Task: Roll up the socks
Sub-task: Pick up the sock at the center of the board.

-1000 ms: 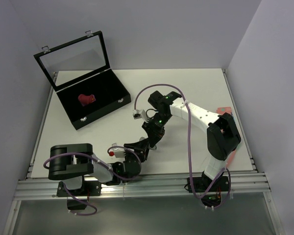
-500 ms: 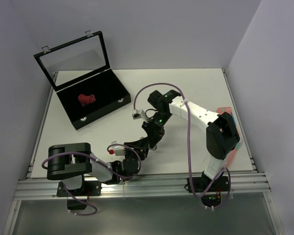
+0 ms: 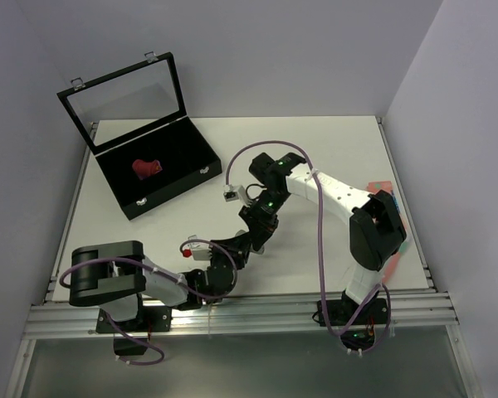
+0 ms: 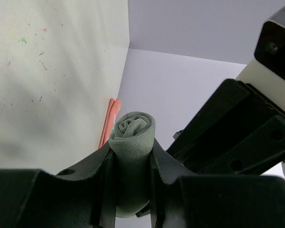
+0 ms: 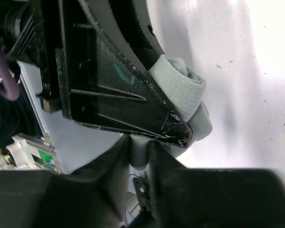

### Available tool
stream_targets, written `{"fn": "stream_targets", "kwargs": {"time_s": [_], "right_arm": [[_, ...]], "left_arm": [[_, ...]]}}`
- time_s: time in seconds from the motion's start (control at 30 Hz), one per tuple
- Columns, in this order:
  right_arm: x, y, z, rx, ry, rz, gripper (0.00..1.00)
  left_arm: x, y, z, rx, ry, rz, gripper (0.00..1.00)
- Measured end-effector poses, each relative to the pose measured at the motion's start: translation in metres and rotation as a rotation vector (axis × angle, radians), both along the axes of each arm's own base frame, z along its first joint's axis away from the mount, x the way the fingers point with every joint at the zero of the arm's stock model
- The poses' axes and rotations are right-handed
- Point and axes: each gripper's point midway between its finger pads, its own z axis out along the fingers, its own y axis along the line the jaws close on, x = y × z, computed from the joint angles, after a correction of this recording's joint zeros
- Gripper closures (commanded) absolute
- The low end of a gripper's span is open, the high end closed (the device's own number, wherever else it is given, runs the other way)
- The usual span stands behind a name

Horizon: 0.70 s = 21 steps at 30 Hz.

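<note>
The grey sock (image 4: 132,135) is wound into a tight roll, and my left gripper (image 4: 132,153) is shut on it with a finger on each side. In the right wrist view the roll (image 5: 183,88) is held up above the table, partly hidden by the left gripper's black finger (image 5: 114,95). My right gripper (image 5: 140,145) is shut on a loose end of the same sock. In the top view both grippers, left (image 3: 234,250) and right (image 3: 254,239), meet at the table's near middle and hide the sock. The magenta-red sock (image 3: 147,168) lies bunched in the black case (image 3: 183,141).
The black case stands open at the back left, its glass lid (image 3: 124,95) raised. A salmon-pink sock (image 3: 382,187) lies at the table's right edge, partly under the right arm; its edge shows in the left wrist view (image 4: 109,121). Purple cables loop over both arms.
The left arm's rear links have swung a little to the left. Both grippers stay together on the grey sock at almost the same spot.
</note>
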Motion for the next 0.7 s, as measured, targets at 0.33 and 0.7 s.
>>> {"fn": "stream_targets", "kwargs": {"time_s": [0.33, 0.7], "right_arm": [[0.016, 0.003, 0.025, 0.015, -0.111, -0.110, 0.35], [0.068, -0.028, 0.048, 0.014, -0.295, -0.292, 0.34]], "left_arm": [[-0.004, 0.004, 0.002, 0.118, 0.036, -0.042, 1.00], [0.017, 0.042, 0.048, 0.263, -0.007, -0.060, 1.00]]}}
